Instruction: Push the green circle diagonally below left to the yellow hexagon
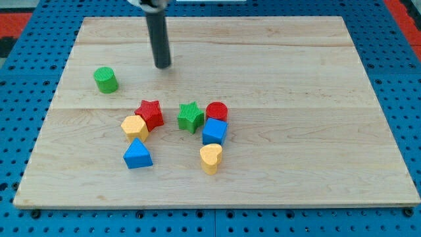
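The green circle (105, 79) stands alone on the wooden board toward the view's upper left. The yellow hexagon (134, 127) lies lower and to the right of it, touching the red star (150, 113). My tip (163, 66) rests on the board to the right of the green circle and slightly higher, with a clear gap between them. It is above the red star in the view.
A green star (191, 117), a red circle (217, 112), a blue block (214, 131) and a yellow heart (211, 158) cluster at the middle. A blue triangle (137, 155) lies below the yellow hexagon. The board's edge (39, 131) meets blue pegboard.
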You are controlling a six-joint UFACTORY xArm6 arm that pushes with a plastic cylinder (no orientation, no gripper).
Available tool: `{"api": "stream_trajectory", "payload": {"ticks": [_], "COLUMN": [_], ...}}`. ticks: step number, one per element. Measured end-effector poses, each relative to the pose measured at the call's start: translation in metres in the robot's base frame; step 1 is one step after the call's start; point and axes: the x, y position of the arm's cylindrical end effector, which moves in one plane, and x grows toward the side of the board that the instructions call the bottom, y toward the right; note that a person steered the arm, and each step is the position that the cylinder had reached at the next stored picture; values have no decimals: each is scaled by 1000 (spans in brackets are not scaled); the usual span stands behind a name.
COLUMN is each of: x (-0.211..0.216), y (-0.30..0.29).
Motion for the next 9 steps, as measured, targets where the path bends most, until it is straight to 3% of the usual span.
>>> {"api": "stream_trajectory", "payload": {"ticks": [1, 2, 4, 5, 6, 7, 8, 9], "x": [16, 97, 15, 78, 102, 122, 207, 242], "y": [-44, -46, -58, -106, -122, -121, -102, -101]}}
